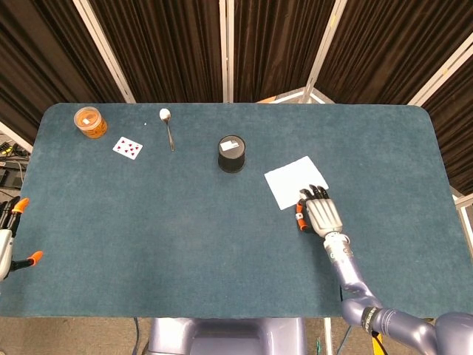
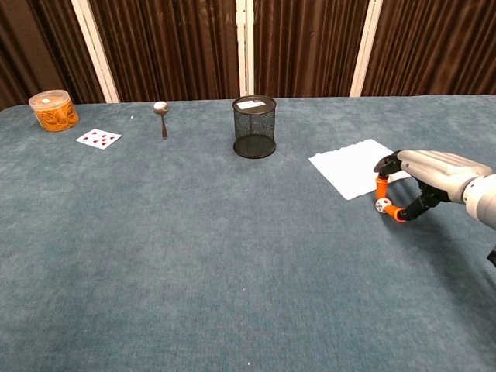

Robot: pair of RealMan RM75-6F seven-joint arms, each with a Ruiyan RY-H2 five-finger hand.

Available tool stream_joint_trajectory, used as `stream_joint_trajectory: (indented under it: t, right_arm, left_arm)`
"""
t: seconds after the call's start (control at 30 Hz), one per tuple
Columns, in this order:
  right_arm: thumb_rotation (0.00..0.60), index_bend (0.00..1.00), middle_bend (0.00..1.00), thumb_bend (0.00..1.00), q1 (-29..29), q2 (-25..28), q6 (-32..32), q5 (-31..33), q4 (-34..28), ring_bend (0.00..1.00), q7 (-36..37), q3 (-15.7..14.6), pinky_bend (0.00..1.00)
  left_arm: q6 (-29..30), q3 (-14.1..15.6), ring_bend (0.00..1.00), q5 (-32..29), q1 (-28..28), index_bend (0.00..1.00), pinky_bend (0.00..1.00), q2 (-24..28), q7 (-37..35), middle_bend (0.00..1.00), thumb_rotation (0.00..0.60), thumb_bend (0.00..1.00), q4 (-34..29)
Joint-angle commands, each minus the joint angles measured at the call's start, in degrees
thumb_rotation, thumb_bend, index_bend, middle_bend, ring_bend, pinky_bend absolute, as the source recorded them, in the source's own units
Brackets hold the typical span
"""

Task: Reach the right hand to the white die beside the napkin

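**One Die, Reach Complete**

One white die (image 2: pixel 383 204) lies on the table (image 2: pixel 194 256) just off the near corner of the napkin (image 2: pixel 353 168). The right hand (image 2: pixel 422 178) hovers directly at it, palm down. Orange fingertips (image 2: pixel 380 185) bracket the die from above and from the near side. The fingers have closed on the die. Judged status: the reach is done.

View differences: the chest view shows the die in the gap between the fingertips. In the head view the die also shows between them. Only the head view shows the left hand (image 1: pixel 9 244), at the table's left edge, well apart, fingers spread and holding nothing.
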Motion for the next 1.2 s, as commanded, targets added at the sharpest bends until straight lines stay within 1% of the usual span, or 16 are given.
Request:
stream_joint_trajectory:
  t: [0.03, 0.17, 0.27, 0.3, 0.37, 0.47, 0.53, 0.63, 0.67, 0.73, 0.87, 1.03, 1.13, 1.2]
  right_arm:
    - [0.600, 0.57, 0.19, 0.40, -0.10, 0.38, 1.08, -0.73, -0.93, 0.00, 0.26, -0.09, 0.00]
    - [0.600, 0.56, 0.19, 0.40, -0.49, 2.16, 3.56, -2.14, -3.92, 0.00, -0.08, 0.05, 0.00]
    - [0.600, 0.55, 0.19, 0.40, -1.09, 4.77, 6.13, -3.19, -8.22, 0.00, -1.22, 0.38, 0.00]
    - [0.600, 0.54, 0.18, 0.40, -1.30, 5.70, 6.88, -3.47, -9.70, 0.00, -1.76, 0.45, 0.00]
    - [0.600, 0.53, 0.17, 0.40, -2.24, 8.63, 9.77, -4.87, -14.56, 0.00, -3.02, 0.64, 0.00]
    - [0.600, 0.52, 0.16, 0.40, -3.75, 12.12, 12.80, -6.32, -20.24, 0.00, -4.99, 0.09, 0.00]
    - [0.600, 0.47, 0.14, 0.38, -5.07, 14.31, 14.64, -7.11, -23.63, 0.00, -6.53, -0.81, 0.00]
    - [0.600, 0.37, 0.09, 0.34, -6.66, 16.57, 16.49, -7.90, -26.70, 0.00, -7.50, -1.96, 0.00]
    - [0.600, 0.36, 0.09, 0.34, -7.53, 17.48, 17.48, -8.61, -27.61, 0.00, -7.20, -2.61, 0.00]
    - [0.600, 0.33, 0.08, 0.34, -8.95, 18.85, 18.85, -9.61, -28.50, 0.00, -6.16, -3.68, 0.00]
    - [0.600, 0.31, 0.07, 0.34, -12.40, 21.41, 22.28, -12.38, -29.08, 0.00, -2.54, -6.29, 0.00]
    - [0.600, 0.31, 0.05, 0.33, -17.73, 24.41, 27.51, -16.02, -26.88, 0.00, 2.90, -10.20, 0.00]
    - [0.600, 0.29, 0.04, 0.32, -20.60, 26.11, 30.36, -17.57, -25.19, 0.00, 7.12, -11.77, 0.00]
    - [0.600, 0.27, 0.02, 0.31, -21.68, 26.60, 31.11, -18.22, -23.71, 0.00, 8.77, -12.48, 0.00]
  left_arm:
    - [0.05, 0.04, 0.00, 0.09, -0.01, 0.00, 0.00, -0.02, 0.06, 0.00, 0.600, 0.00, -0.01]
    - [0.27, 0.06, 0.00, 0.15, 0.07, 0.00, 0.00, 0.02, 0.07, 0.00, 0.600, 0.00, -0.16]
    - [0.61, 0.11, 0.00, 0.36, 0.19, 0.00, 0.00, 0.11, 0.12, 0.00, 0.600, 0.00, -0.40]
    - [0.71, 0.15, 0.00, 0.44, 0.23, 0.00, 0.00, 0.13, 0.17, 0.00, 0.600, 0.00, -0.49]
    - [1.10, 0.29, 0.00, 0.85, 0.35, 0.00, 0.00, 0.17, 0.33, 0.00, 0.600, 0.00, -0.81]
    - [1.59, 0.46, 0.00, 1.33, 0.52, 0.00, 0.00, 0.26, 0.57, 0.00, 0.600, 0.00, -1.27]
    - [2.06, 0.60, 0.00, 1.81, 0.68, 0.00, 0.00, 0.35, 0.74, 0.00, 0.600, 0.00, -1.69]
    - [2.55, 0.79, 0.00, 2.40, 0.83, 0.00, 0.00, 0.44, 0.99, 0.00, 0.600, 0.00, -2.26]
    - [2.79, 0.88, 0.00, 2.74, 0.89, 0.00, 0.00, 0.47, 1.15, 0.00, 0.600, 0.00, -2.50]
    - [3.05, 1.07, 0.00, 3.18, 0.97, 0.00, 0.00, 0.44, 1.48, 0.00, 0.600, 0.00, -2.75]
    - [3.40, 1.40, 0.00, 3.88, 1.08, 0.00, 0.00, 0.28, 2.15, 0.00, 0.600, 0.00, -3.06]
    - [3.82, 1.71, 0.00, 4.65, 1.21, 0.00, 0.00, 0.18, 2.83, 0.00, 0.600, 0.00, -3.39]
    - [3.92, 1.87, 0.00, 4.95, 1.28, 0.00, 0.00, 0.16, 3.07, 0.00, 0.600, 0.00, -3.37]
    - [3.92, 1.92, 0.00, 5.04, 1.26, 0.00, 0.00, 0.02, 3.34, 0.00, 0.600, 0.00, -3.28]
